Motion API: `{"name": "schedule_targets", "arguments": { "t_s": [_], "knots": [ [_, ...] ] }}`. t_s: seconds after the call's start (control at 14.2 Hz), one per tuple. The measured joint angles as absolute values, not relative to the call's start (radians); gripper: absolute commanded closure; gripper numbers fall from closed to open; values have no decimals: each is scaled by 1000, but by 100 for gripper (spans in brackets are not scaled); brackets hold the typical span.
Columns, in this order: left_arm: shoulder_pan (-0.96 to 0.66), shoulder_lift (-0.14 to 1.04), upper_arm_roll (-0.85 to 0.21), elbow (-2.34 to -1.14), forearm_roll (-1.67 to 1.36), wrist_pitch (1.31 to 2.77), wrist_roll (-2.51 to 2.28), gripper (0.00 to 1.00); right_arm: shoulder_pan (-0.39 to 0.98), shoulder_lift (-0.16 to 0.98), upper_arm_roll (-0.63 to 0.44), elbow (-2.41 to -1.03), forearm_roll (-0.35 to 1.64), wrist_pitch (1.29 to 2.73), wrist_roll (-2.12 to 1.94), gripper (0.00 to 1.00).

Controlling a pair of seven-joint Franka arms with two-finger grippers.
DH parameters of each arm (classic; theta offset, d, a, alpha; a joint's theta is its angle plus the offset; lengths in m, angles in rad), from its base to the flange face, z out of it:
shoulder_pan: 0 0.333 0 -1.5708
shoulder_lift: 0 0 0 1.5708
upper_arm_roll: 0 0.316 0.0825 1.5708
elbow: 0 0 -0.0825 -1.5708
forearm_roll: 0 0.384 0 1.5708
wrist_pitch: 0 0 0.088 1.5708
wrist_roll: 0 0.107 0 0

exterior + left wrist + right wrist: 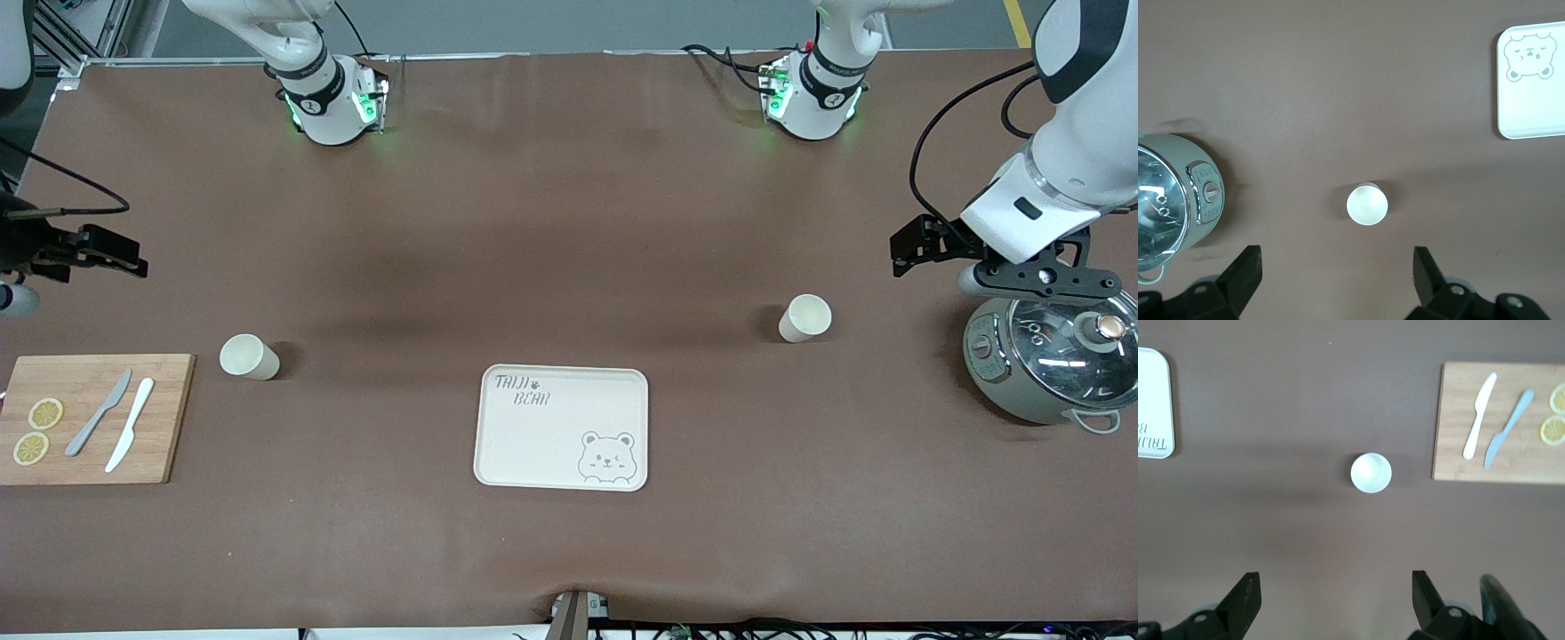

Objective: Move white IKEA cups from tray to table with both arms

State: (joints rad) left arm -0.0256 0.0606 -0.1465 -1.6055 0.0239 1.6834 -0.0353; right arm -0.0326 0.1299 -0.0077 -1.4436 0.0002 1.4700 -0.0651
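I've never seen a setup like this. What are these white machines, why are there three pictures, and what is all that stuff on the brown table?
The white machines are two robot arms bolted along one edge of the table. The big picture comes from a high camera facing them. The other two come from cameras on the arms' wrists, looking down past their own black fingers.

The left gripper hangs open above a white cup, beside a grey-green cooker with a glass lid. The right gripper hangs open above the other cup, at the right arm's end of the table. Neither holds anything.

Both cups stand upright on the table. Between them, nearer the front camera, lies a cream tray printed with a bear. Beside the second cup sits a wooden board carrying two knives and two lemon slices.
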Motion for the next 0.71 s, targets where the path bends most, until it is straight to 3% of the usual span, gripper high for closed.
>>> {"name": "schedule_targets", "arguments": {
  "t_s": [0.71],
  "knots": [
    [-26,64,-146,-1605,24,1682,-35,0,-33,28,-15,-1605,0,1531,-40,0]
  ]
}}
